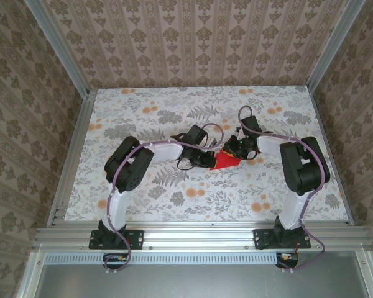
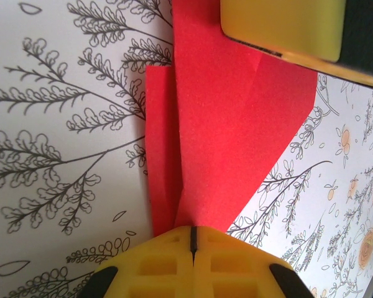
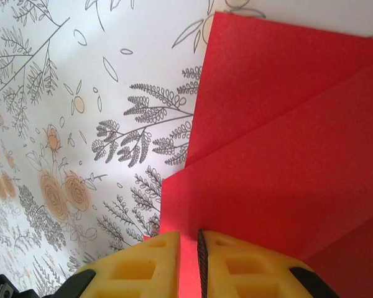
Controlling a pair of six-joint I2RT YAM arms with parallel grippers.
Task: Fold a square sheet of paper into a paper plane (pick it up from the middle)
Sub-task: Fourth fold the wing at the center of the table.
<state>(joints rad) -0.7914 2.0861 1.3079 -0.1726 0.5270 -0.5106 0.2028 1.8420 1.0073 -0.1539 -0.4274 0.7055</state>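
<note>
Red, the paper plane (image 1: 225, 162) stretches left-right between my left gripper (image 2: 193, 233) and right gripper (image 3: 188, 242), the left clamped on one end, the right slightly open over the other.

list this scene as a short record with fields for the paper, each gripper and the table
paper: bright red, between the two grippers
fold stage: partly folded, with creases and overlapping flaps, not yet a narrow dart
left gripper: shut on one end of the paper
right gripper: slightly open over the opposite end
table: floral-print top, paper near its middle
</note>
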